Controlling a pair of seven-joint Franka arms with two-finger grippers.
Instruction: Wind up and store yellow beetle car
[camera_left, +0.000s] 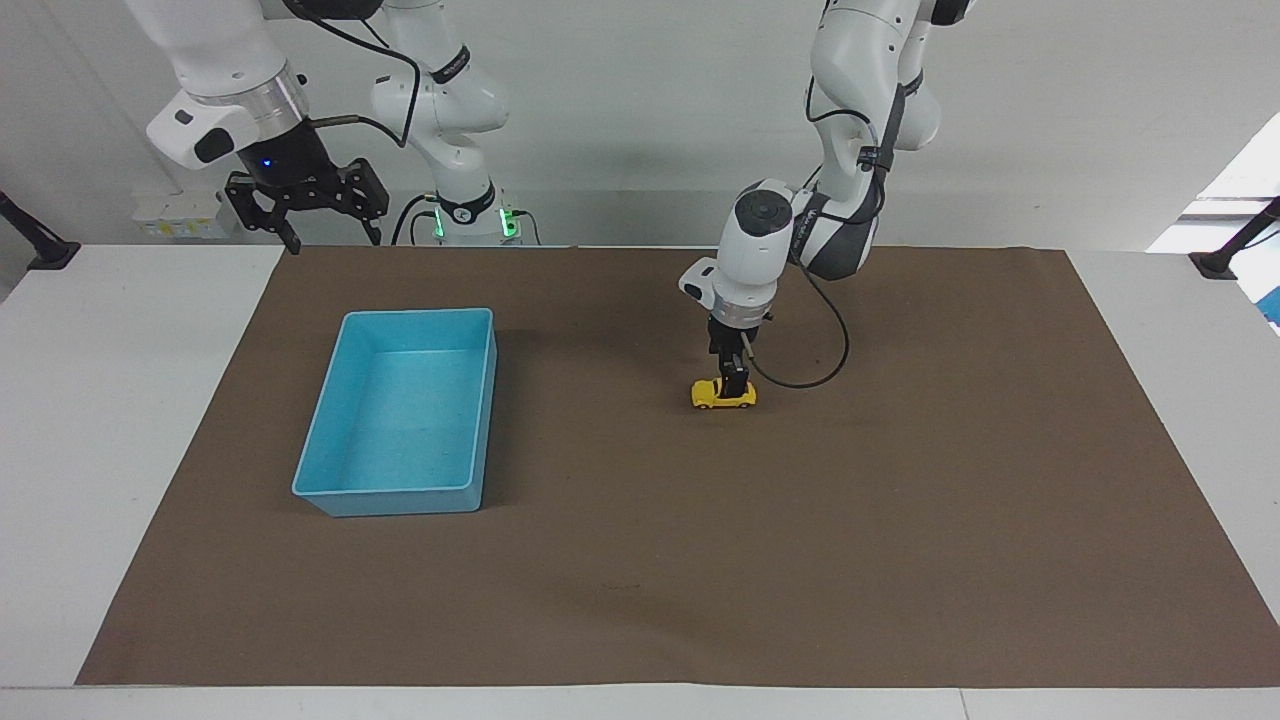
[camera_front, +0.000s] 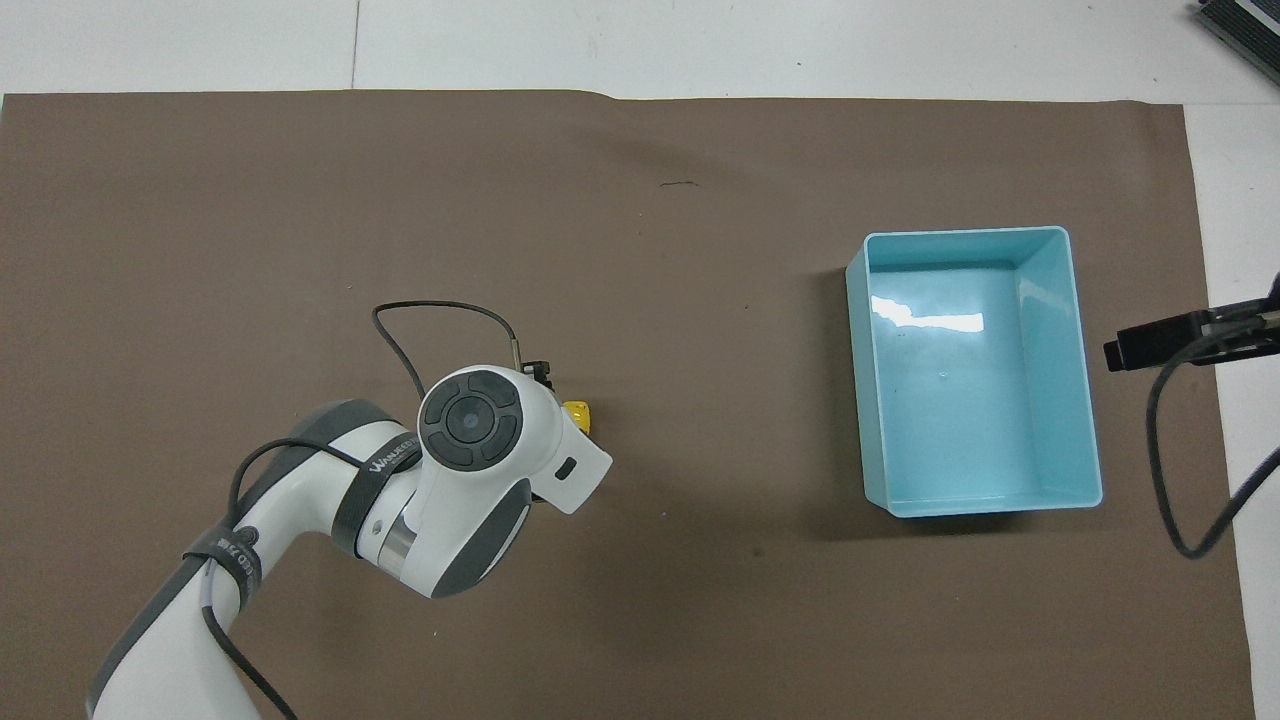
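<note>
Bare brown mat (camera_left: 620, 520) surrounds the blue tray (camera_left: 480, 420), the only obstacle.

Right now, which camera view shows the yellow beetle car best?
The facing view: the yellow beetle car shows side-on on the brown mat, under the left gripper. In the overhead view the left arm hides all but one yellow end.

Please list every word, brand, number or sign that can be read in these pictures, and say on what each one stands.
Grey band on the left arm's forearm: white lettering, too small to read with certainty.
Black strap lower on that arm: white letters, unreadable.
Yellow beetle car, blue tray, brown mat: no text seen.
</note>
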